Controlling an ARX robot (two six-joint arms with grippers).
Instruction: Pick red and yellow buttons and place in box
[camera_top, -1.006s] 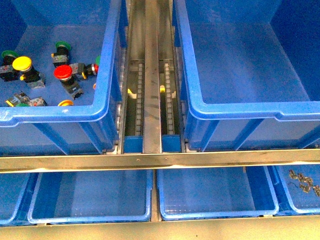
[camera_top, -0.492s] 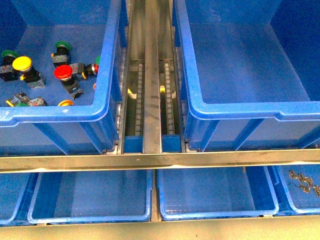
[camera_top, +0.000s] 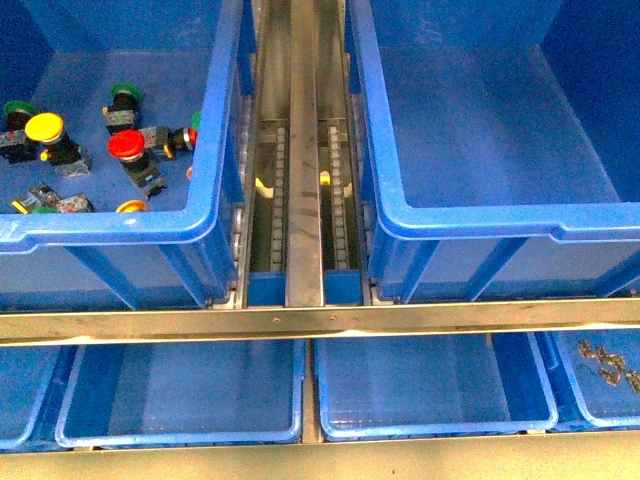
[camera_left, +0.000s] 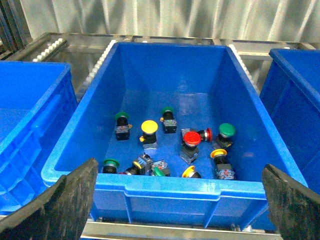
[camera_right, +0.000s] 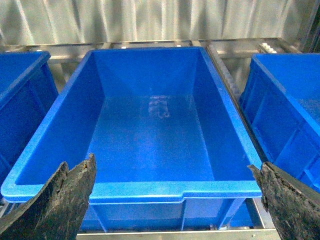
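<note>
The red button (camera_top: 126, 145) (camera_left: 190, 138) and a yellow button (camera_top: 44, 127) (camera_left: 149, 126) lie among other switches on the floor of the left blue bin (camera_top: 110, 225) (camera_left: 165, 187). Two more yellow caps (camera_left: 218, 153) (camera_left: 189, 171) sit near that bin's front wall. The box (camera_top: 500, 215) (camera_right: 135, 190) is the large blue bin on the right, with nothing on its floor. My left gripper (camera_left: 180, 167) hangs open in front of and above the left bin. Before the box, my right gripper (camera_right: 174, 165) is also open and holds nothing. Neither arm shows in the front view.
Green-capped switches (camera_left: 121, 117) (camera_left: 227, 130) (camera_top: 126, 93) lie among the buttons. A metal roller rail (camera_top: 303, 150) runs between the two bins. Below a metal shelf bar (camera_top: 320, 320) sit shallow blue trays (camera_top: 180, 390) (camera_top: 430, 385), and the far right one holds metal clips (camera_top: 605, 362).
</note>
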